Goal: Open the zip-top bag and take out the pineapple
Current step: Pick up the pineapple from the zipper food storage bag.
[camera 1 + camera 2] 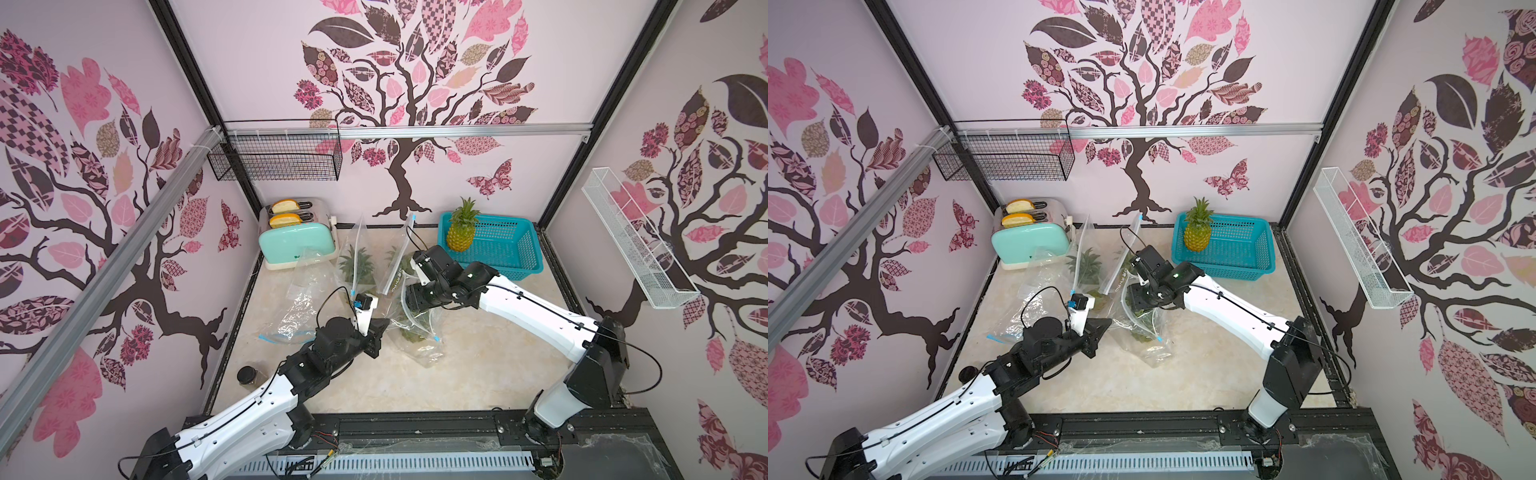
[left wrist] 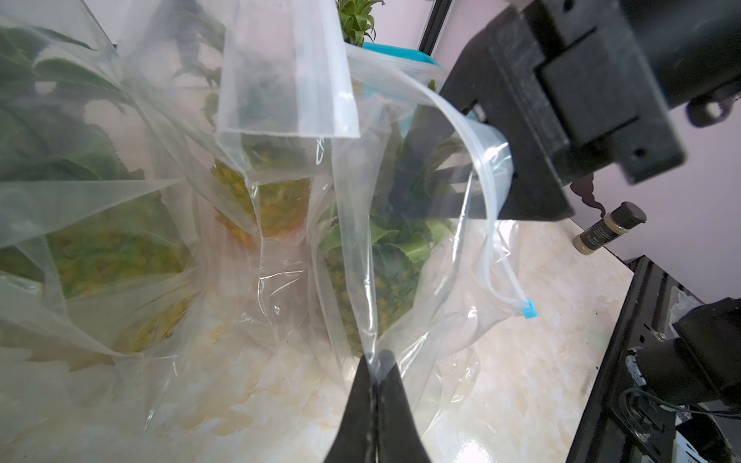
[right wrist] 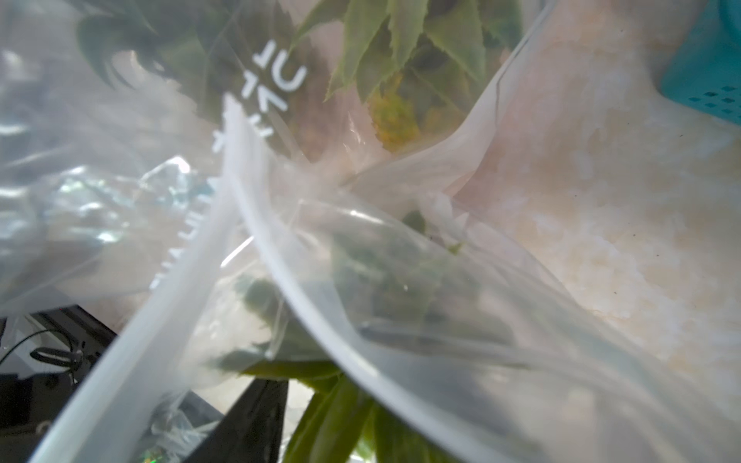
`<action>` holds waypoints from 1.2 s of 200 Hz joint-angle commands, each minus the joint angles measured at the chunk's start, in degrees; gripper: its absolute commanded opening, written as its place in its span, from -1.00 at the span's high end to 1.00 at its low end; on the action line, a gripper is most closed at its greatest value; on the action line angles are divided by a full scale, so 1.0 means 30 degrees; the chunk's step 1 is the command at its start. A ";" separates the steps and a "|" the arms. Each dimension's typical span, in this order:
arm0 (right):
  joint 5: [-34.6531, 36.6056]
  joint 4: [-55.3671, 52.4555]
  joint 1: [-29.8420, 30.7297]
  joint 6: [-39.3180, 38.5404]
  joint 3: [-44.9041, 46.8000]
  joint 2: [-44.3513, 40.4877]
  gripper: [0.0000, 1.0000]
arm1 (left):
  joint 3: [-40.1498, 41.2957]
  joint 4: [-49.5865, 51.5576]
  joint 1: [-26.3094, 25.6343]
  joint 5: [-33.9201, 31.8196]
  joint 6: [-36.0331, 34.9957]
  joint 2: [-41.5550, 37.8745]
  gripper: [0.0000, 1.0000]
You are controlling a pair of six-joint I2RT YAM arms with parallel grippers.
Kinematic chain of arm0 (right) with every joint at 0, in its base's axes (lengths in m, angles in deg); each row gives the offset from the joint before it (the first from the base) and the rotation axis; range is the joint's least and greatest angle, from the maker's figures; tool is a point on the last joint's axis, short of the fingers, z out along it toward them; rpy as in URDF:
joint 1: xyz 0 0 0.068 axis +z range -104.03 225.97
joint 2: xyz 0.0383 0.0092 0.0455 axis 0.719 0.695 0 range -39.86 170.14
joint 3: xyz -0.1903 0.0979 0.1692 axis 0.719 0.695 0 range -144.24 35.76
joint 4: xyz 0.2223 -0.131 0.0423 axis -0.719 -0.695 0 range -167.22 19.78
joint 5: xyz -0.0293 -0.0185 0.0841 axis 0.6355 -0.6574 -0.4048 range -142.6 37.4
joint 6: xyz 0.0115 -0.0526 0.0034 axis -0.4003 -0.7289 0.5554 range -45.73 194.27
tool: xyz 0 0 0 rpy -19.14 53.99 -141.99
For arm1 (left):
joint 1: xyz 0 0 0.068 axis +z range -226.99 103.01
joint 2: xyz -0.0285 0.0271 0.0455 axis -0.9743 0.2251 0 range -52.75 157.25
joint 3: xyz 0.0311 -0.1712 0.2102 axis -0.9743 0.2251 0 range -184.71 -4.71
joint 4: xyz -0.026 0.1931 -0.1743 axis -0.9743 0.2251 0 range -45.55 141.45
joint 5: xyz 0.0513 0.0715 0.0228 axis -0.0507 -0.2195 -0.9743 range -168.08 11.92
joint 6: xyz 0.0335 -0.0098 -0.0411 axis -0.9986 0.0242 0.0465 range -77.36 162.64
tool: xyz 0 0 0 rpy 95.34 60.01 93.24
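Pineapple (image 2: 373,280) blurry behind cloudy zip-top bag (image 2: 453,304) film.

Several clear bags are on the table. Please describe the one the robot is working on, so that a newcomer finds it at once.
Find the teal basket at the table far right corner; clear bags lie to its left. The zip-top bag meant is the one nearest the robot's base with a pineapple inside: its mouth gapes, and it alone is pinched by the left gripper.

Left end effector (image 2: 375,364) tightly closed
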 commanded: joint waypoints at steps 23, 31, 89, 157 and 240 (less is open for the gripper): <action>0.1114 0.1125 0.0071 0.0552 0.1625 0.0799 0.62 | 0.0359 0.0304 0.0047 -0.0130 0.0220 -0.0884 1.00; 0.1183 0.1580 0.0018 0.0622 0.2142 0.0541 0.79 | 0.0417 0.0341 0.0054 -0.0084 0.0304 -0.0973 1.00; 0.0238 0.2796 -0.0229 -0.0352 0.4326 -0.4562 1.00 | -0.0530 0.1390 0.0048 0.0327 0.1221 -0.1439 0.33; -0.3060 -0.0008 -0.2113 -0.2378 0.1804 -0.9801 1.00 | -0.2738 0.2048 0.0047 0.3407 0.3627 -0.1634 -0.45; -0.5380 -0.1354 -0.3192 -0.4991 -0.1748 -0.9439 1.00 | -0.1611 -0.0672 0.1230 0.3608 0.7898 -0.2933 -0.96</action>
